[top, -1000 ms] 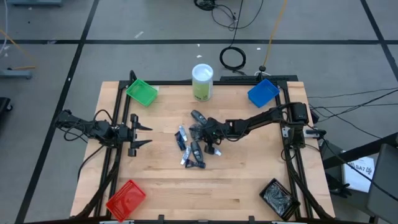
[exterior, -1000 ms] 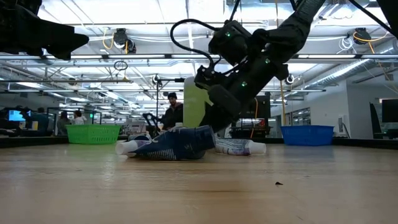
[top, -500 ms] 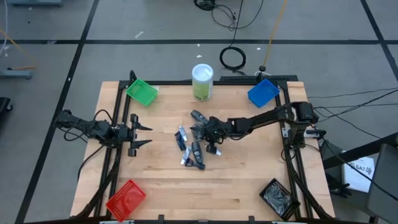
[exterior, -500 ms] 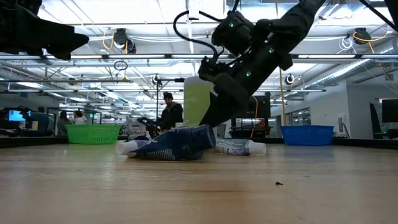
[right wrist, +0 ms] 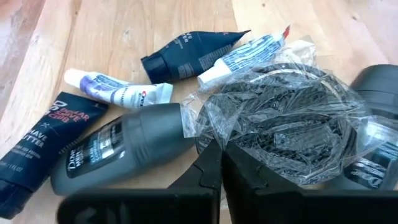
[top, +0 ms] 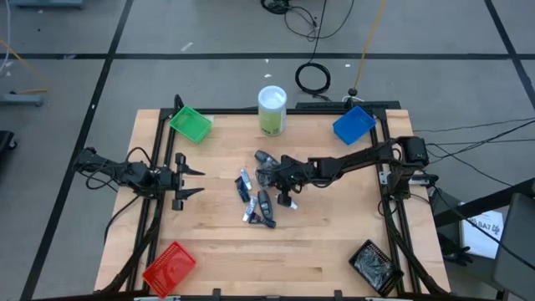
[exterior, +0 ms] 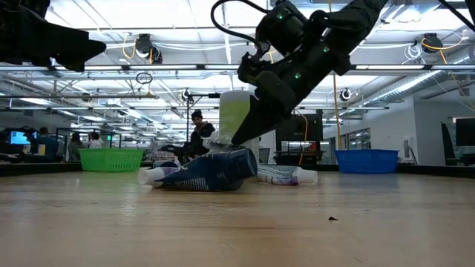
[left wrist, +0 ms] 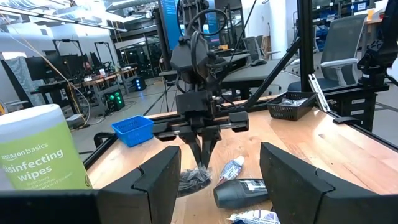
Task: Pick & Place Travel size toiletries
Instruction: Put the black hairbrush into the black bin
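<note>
The travel size toiletries (top: 257,199) lie heaped mid-table, tubes and dark bottles touching. Right on the pile, the right gripper (top: 269,176) has its fingers pinched together on a clear-wrapped dark item (right wrist: 283,121), its plastic crinkled around the tips. Over at the table's left edge the left gripper (top: 194,181) waits, fingers partly open.

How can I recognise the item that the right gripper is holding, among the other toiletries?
Find the pile of toiletries in the middle of the wooden table. The right gripper is at the pile's far edge, shut on a clear plastic-wrapped pack. Unlike the tubes and dark bottles beside it, it is crinkly, see-through film over something dark.
</note>
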### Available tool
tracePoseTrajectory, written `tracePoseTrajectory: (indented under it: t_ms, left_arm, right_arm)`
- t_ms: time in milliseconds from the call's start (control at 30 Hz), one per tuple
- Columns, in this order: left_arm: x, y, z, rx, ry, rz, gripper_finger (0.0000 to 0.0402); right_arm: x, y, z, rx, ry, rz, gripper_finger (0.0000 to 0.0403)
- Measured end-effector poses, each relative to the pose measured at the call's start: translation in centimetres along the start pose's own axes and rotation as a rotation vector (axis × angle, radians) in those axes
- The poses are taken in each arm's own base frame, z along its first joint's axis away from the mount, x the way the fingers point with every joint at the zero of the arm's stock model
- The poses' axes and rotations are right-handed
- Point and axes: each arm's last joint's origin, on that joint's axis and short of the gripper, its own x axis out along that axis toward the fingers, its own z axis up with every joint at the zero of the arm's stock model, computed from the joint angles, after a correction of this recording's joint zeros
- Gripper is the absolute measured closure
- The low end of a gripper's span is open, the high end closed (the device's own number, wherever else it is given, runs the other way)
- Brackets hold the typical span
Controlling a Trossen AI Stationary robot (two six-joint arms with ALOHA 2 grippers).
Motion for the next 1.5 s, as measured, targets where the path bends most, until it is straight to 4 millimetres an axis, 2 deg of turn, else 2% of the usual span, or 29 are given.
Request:
tracePoseTrajectory:
  t_ms: [200,600,1133,1500]
  left_arm:
    - [0.0,0.0,0.0,0.000,0.001,0.000,0.0185]
    - [0.0,0.0,0.0,0.001,0.000,0.000,0.0185]
    - [0.0,0.0,0.0,0.003,0.000,0.000,0.0185]
    - [0.0,0.0,0.0,0.003,0.000,0.001,0.0185]
  right_arm:
    - [-0.9,0.2,0.4,-0.002,-0.003,0.002,0.0403]
    - [-3.9,0.3,2.1,-0.037,-0.057,0.004,0.0403]
    - [-7.2,0.3,2.2,-0.037,0.012,-0.001,0.0403]
    - [-8.1,0.2,1.6,-0.015,0.094,-0.007,0.0403]
